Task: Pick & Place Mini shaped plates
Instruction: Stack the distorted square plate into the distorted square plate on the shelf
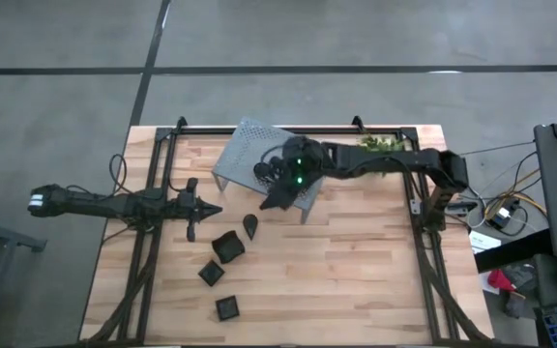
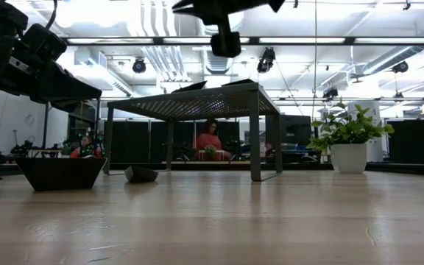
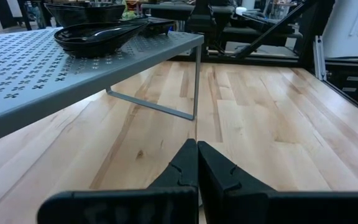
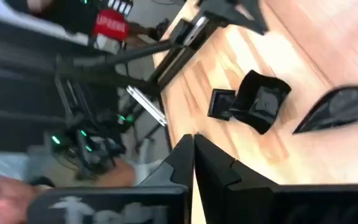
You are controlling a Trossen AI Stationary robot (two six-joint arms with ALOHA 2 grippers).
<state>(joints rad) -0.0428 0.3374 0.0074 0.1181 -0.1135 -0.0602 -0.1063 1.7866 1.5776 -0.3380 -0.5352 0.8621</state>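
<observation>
Several mini shaped plates lie on the wooden table: a teardrop one point(image 1: 250, 226) point(image 4: 337, 107) and square ones point(image 1: 227, 246) point(image 1: 211, 274) point(image 1: 227, 308) point(image 4: 261, 99). More black plates point(image 3: 95, 36) rest on top of the grey perforated shelf point(image 1: 249, 153) point(image 3: 36, 74). My right gripper point(image 1: 277, 200) point(image 4: 192, 155) hangs shut and empty over the shelf's near edge, above the table plates. My left gripper point(image 1: 206, 208) point(image 3: 196, 163) stays shut and empty, low at the table's left, pointing toward the shelf.
A small green plant in a white pot point(image 2: 348, 143) point(image 1: 380, 143) stands at the far edge to the right of the shelf. Black frame rails point(image 1: 153, 222) point(image 1: 424, 242) run along the table's left and right sides. Bare wood point(image 1: 346, 280) lies near and right of the plates.
</observation>
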